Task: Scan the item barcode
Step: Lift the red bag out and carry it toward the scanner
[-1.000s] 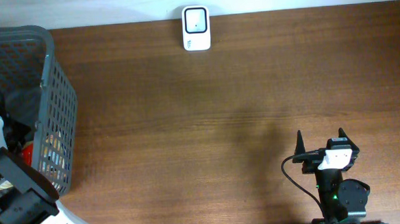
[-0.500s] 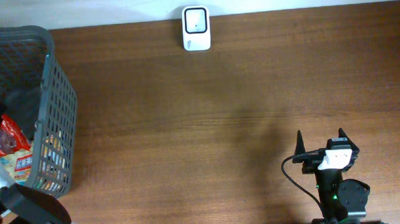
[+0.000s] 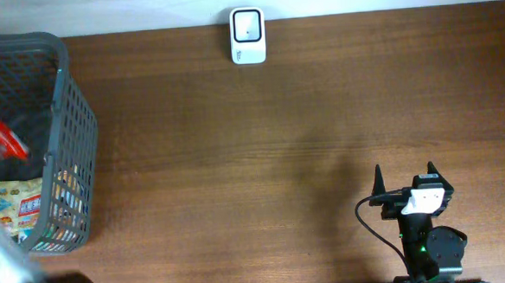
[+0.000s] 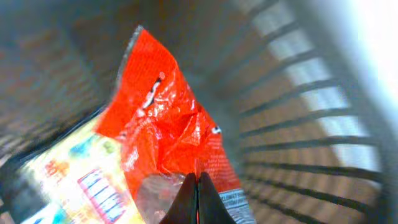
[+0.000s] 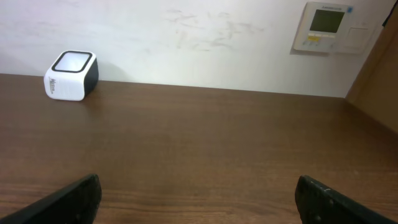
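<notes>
Although the wrist view is blurred, the left jaws (image 4: 198,188) look pressed fully together, with the crinkled film of the red packet (image 4: 163,124) caught at their tips. I take that for a pinch on its near edge rather than a mere touch. From the tips the red packet runs forward and off to the left, its long axis slanting across the line of the jaws. Just to its left, partly under it, lies a yellow packet (image 4: 71,177), and the grey lattice wall of the basket (image 4: 298,130) rises close on the right.

So the item is already high above the basket's floor, at the left end of the table (image 3: 236,160), and the left arm (image 3: 4,280) is the one on it. From above that arm is only a pale smear by the basket's near side.

The scanner (image 3: 248,36) stands well apart from these jaws, at the table's far edge, so the coming move, I judge, is a carry across.

The right jaws (image 3: 405,180) stand spread wide and empty near the front edge, pointing forward, with the scanner ahead and to their left.
</notes>
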{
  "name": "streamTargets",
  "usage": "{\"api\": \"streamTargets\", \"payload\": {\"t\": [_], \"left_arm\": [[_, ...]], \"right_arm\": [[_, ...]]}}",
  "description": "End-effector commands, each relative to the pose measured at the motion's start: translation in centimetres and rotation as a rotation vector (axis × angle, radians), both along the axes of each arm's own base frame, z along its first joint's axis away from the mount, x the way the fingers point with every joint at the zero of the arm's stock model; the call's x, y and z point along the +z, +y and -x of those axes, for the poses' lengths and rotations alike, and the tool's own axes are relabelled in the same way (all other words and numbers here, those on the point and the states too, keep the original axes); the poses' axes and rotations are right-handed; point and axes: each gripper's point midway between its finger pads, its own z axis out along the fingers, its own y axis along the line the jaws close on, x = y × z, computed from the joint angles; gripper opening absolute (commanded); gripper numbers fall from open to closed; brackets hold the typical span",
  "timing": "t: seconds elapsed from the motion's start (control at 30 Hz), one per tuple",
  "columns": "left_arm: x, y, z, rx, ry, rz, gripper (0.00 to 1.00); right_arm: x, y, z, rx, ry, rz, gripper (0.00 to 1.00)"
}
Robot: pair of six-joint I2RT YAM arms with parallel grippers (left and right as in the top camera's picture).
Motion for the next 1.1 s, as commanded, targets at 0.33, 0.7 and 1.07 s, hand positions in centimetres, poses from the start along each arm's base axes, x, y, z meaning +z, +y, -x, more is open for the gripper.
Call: {"api": "streamTargets", "payload": {"t": [0.33,0.7,1.07], "left_arm": [[14.3,-29.0,-0.9,-0.857,-0.449,0.031,0.0],[-2.4,-43.6,-5.7,-1.079,0.003,-0.058,0.0],[-19.5,-56.4,-5.8,-1.434,0.275,-0.199,0.0]], "right_arm": [[-0.4,0.1,0.0,0.001,0.005,0.007,0.98],[-0.4,0.1,0.0,0.001,0.005,0.007,0.98],[-0.4,0.1,0.0,0.001,0.005,0.007,0.98]]}}
